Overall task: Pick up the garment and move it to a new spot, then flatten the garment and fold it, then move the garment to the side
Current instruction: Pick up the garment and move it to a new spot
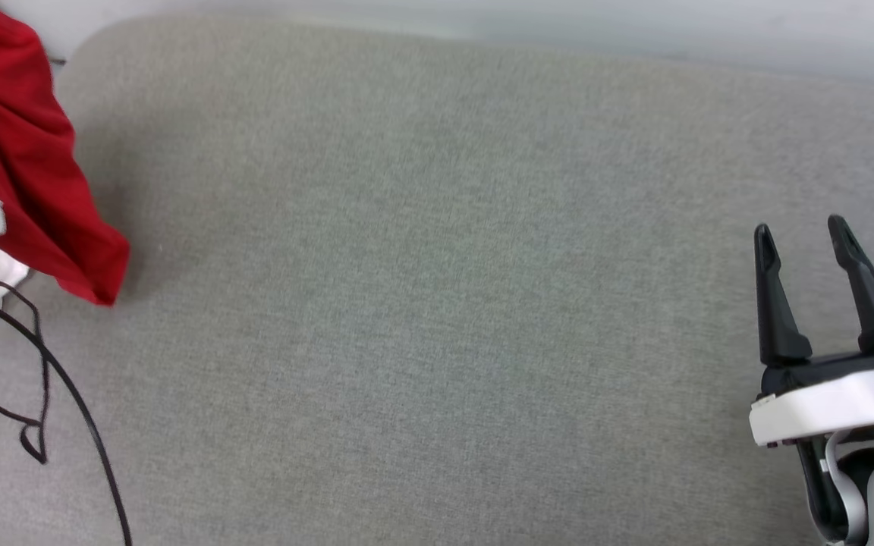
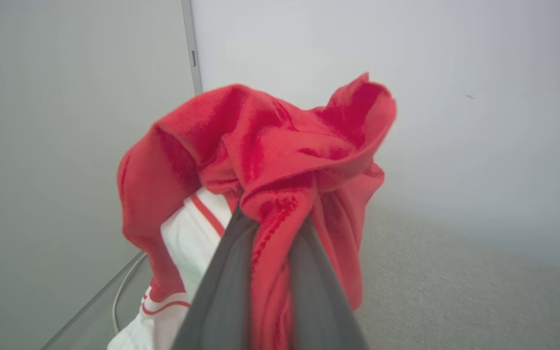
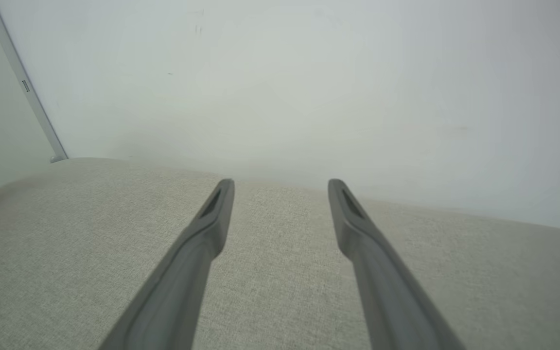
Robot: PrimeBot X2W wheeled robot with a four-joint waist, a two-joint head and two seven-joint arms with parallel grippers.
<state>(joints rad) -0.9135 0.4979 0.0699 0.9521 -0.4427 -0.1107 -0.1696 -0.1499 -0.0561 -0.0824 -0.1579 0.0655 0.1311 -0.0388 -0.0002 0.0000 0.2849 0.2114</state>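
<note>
Hiding left claw (image 2: pixel 271 219) tips (bunched garment (image 2: pixel 260 141))

The garment (image 2: pixel 260 155) is soft cloth, the grey surface (image 1: pixel 437 303) coarse, matt woven fabric.

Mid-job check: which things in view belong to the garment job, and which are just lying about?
Job things: red T-shirt, bunched, white sleeve showing; left pincer, shut on it; right pincer, open and empty.
Just lying about: black cable beside the left arm; grey fabric surface below; pale wall behind.
</note>
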